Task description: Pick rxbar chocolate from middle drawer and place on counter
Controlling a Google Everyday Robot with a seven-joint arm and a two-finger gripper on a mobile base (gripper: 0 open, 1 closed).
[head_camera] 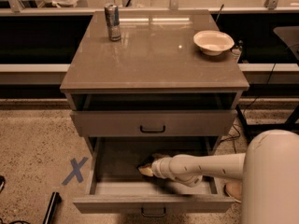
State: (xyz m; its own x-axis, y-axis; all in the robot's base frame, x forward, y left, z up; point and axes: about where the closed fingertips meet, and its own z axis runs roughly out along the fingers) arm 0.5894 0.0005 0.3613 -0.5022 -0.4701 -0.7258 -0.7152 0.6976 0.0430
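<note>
Counter [154, 55]: well above gripper claw [145, 170], beyond it. Middle drawer [107, 203]: open, surrounds gripper claw. Grip state: cannot tell. Rxbar chocolate: not made out, probably beneath me. Step: grasping. Next: lift clear, carry up.

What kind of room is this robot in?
Probably a robot test lab: a drawer cabinet with a can and bowl on its counter, a tape X on the floor, and the gripper inside the open drawer.
</note>
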